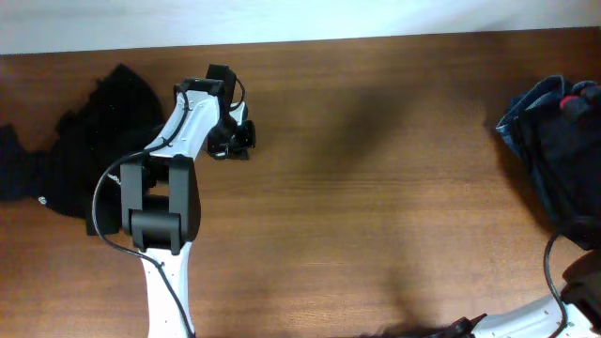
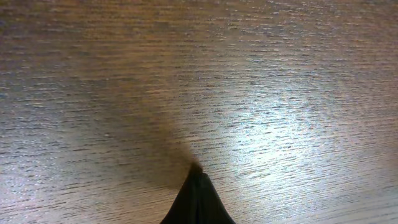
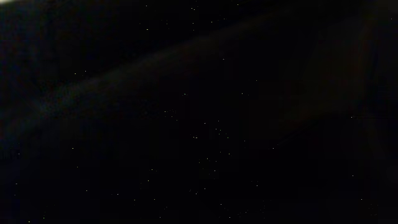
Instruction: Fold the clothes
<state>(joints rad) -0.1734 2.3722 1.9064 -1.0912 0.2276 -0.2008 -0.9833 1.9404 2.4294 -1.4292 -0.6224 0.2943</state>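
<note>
Dark cloth lies in two heaps on the wooden worktop (image 1: 376, 197): one black heap (image 1: 89, 141) at the left end and one navy-and-black heap (image 1: 554, 141) with a red fleck at the right end. You cannot count the single garments within either. Your left gripper (image 1: 231, 141) is pressed together on nothing, over bare wood just beside the black heap. Your right wrist view shows only darkness, so the right gripper's state cannot be told. Risk: closing blind in the right heap may pinch several layers and drag the whole pile off the worktop edge.
</note>
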